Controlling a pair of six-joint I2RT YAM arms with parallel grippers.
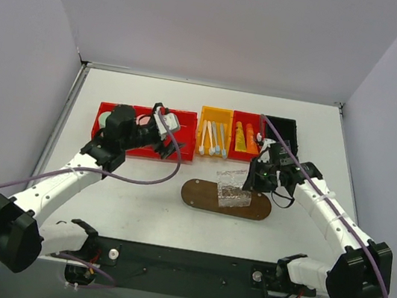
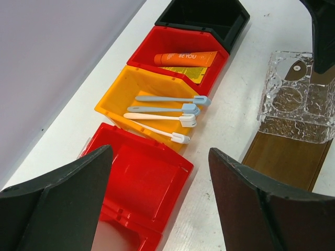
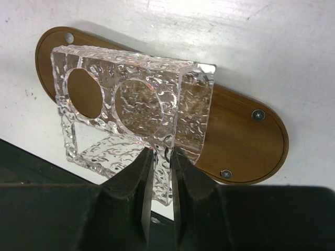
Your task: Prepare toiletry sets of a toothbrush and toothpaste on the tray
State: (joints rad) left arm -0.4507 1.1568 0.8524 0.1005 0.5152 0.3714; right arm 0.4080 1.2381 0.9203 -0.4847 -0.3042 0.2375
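Four toothbrushes lie in the yellow bin; two toothpaste tubes in the adjoining red bin. Tray on the table, clear holder over it, wall pinched by right gripper. Left gripper spread wide, empty.

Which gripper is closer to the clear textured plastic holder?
Right. The right gripper has its fingers pinched on the clear textured plastic holder, above the dark brown wooden oval tray. The left gripper hangs open over the large red plastic bin, to the holder's left.
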